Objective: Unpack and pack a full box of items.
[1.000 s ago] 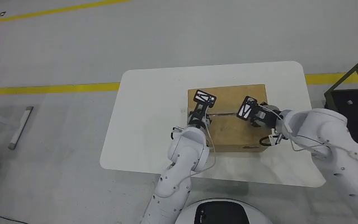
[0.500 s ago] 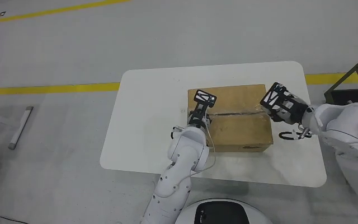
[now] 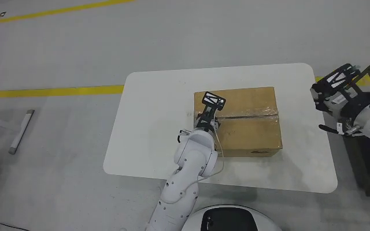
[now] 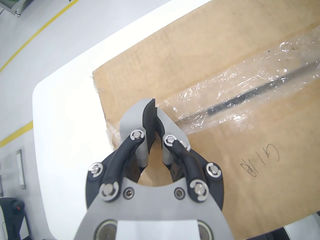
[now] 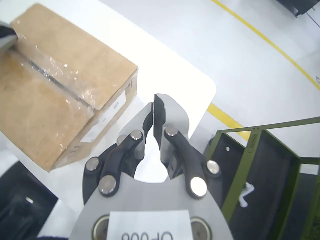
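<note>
- On the white table (image 3: 156, 115): brown cardboard box (image 3: 248, 133), clear-tape seam (image 4: 240, 93) running left-right.
- Nearer arm: left gripper (image 4: 151, 108), fingers pressed together, at seam's left end.
- Off the table's right edge: right gripper (image 5: 153, 106), clenched, empty.

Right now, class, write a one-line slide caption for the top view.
Left hand at the end of the tape on a closed cardboard box on a white table; right hand by the table's edge.
</note>
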{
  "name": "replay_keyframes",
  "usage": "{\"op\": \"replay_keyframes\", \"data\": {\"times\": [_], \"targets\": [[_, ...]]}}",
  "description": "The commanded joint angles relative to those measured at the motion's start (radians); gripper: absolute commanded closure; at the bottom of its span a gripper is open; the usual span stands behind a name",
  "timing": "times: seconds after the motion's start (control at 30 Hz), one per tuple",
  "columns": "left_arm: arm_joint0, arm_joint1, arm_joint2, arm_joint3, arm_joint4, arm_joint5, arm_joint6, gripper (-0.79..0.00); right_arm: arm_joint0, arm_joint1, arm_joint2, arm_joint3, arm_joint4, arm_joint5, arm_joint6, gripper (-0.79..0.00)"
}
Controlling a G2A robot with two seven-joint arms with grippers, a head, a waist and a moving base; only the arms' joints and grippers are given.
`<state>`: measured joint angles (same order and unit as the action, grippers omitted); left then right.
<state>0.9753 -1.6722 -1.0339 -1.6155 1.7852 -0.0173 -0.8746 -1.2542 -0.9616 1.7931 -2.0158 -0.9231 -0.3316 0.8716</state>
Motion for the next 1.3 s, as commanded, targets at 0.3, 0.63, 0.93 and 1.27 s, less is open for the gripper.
{"op": "replay_keyframes", "data": {"times": [0.3, 0.63, 0.93, 1.27], "targets": [[0.052, 0.008, -0.047, -0.134, 0.029, 0.012, -0.019, -0.785, -0.132, -0.043, -0.107, -0.008, 0.224, 0.207, -0.437, 0.000], [0.141, 0.026, -0.147, -0.316, 0.108, 0.013, -0.043, -0.785, -0.083, -0.076, -0.375, 0.015, 0.090, 0.281, -0.628, 0.000], [0.188, 0.037, -0.206, -0.380, 0.149, -0.008, -0.055, -0.785, 0.116, -0.123, -0.693, 0.155, -0.136, 0.297, -0.621, 0.000], [0.195, 0.035, -0.179, -0.375, 0.149, -0.005, -0.058, -0.785, 0.178, -0.153, -0.760, 0.255, -0.186, 0.378, -0.540, 0.000]]}}
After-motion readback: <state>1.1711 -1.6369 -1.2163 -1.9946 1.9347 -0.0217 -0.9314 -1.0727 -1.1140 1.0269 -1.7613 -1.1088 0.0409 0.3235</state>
